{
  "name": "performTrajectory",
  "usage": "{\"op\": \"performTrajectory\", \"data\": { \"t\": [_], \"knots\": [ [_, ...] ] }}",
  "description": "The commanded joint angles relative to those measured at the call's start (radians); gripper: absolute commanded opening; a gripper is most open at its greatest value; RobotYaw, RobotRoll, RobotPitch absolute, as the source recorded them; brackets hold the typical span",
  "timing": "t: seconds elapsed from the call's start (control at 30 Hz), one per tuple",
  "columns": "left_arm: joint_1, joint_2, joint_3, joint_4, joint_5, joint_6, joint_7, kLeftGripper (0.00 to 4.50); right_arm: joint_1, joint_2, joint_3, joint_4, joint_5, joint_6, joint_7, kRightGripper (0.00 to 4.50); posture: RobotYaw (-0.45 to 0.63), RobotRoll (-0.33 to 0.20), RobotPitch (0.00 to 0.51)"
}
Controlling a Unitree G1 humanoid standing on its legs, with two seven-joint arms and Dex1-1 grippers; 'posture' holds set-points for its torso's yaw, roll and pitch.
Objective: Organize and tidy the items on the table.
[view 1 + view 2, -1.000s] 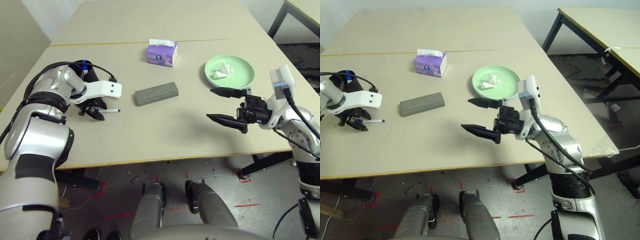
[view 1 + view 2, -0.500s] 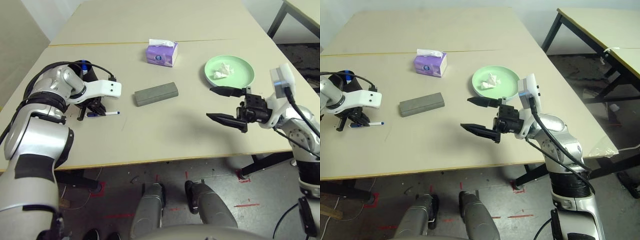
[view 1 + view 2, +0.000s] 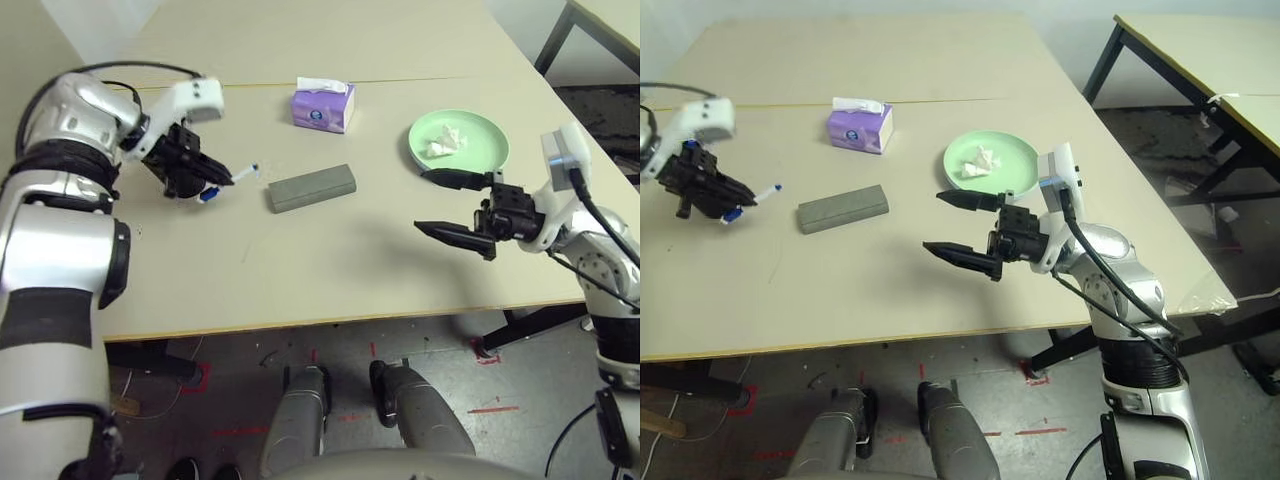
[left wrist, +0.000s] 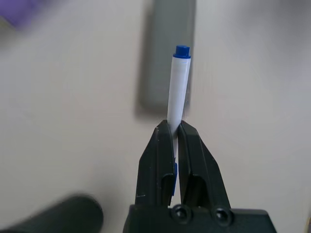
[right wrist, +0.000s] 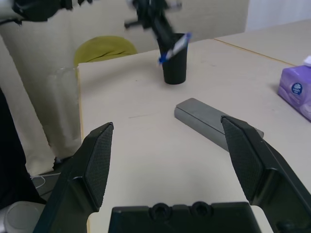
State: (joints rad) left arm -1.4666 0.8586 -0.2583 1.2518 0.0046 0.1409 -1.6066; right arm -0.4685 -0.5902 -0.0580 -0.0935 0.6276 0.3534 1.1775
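- left gripper (image 3: 205, 182) clamped on the white blue-capped marker (image 4: 178, 87), now lifted off the beige table (image 3: 330, 260)
- right gripper (image 3: 440, 205) hasn't budged, fingers wide apart, holding nothing

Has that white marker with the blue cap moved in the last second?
Yes. The marker was lying on the table left of the grey case; now the left gripper holds it lifted above the tabletop.
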Motion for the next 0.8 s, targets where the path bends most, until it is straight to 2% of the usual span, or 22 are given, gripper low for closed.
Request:
{"op": "performTrajectory", "data": {
  "t": [0.03,0.17,0.3,0.53,0.8],
  "knots": [
    [-0.029,0.044,0.155,0.001,-0.094,0.119,0.006,0.04,-0.006,0.008,-0.001,0.012,-0.003,-0.011,0.002,4.50,-0.11,0.000,0.170],
    [-0.010,0.096,0.328,0.006,-0.184,0.176,0.168,0.04,-0.005,0.015,0.001,0.013,-0.001,-0.012,0.001,4.50,-0.09,0.000,0.172],
    [0.066,0.135,0.435,0.004,-0.214,0.125,0.331,0.04,-0.007,0.018,0.004,0.015,0.000,-0.007,0.008,4.50,-0.08,0.000,0.172],
    [0.198,0.154,0.515,-0.004,-0.203,-0.047,0.553,0.04,-0.023,0.044,-0.013,0.030,0.019,0.015,-0.025,4.50,-0.07,0.000,0.170],
    [0.251,0.134,0.570,0.003,-0.204,-0.144,0.697,0.04,-0.019,0.045,-0.021,0.022,0.019,0.023,-0.044,4.50,-0.08,0.000,0.165]
  ]
}}
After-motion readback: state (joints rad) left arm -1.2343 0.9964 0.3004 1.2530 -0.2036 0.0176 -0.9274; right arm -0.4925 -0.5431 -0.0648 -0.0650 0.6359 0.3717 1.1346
